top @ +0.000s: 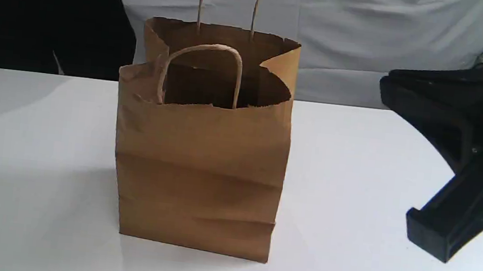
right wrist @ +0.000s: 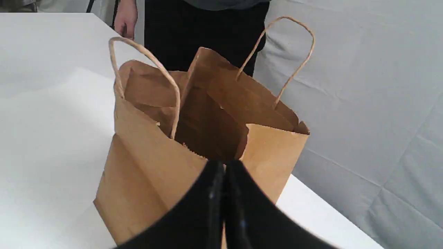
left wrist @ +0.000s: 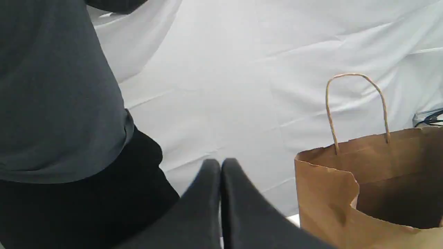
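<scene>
From my station, the brown paper bag (top: 199, 171) stands upright on the white counter (top: 375, 190), centre of the exterior frame, with its mouth open and both twine handles (top: 205, 48) raised. Nothing has been gripped. The left pincer (left wrist: 220, 166) is closed on nothing, its tips pressed together, and the bag sits apart from it at the lower right of its view. The right pincer (right wrist: 224, 166) is also closed and empty and points at the bag's near rim. The right arm (top: 469, 146) sits clear of the bag at the right edge. I see nothing inside the bag, though its floor is hidden in shadow. A person (left wrist: 62, 103) stands behind the counter.
</scene>
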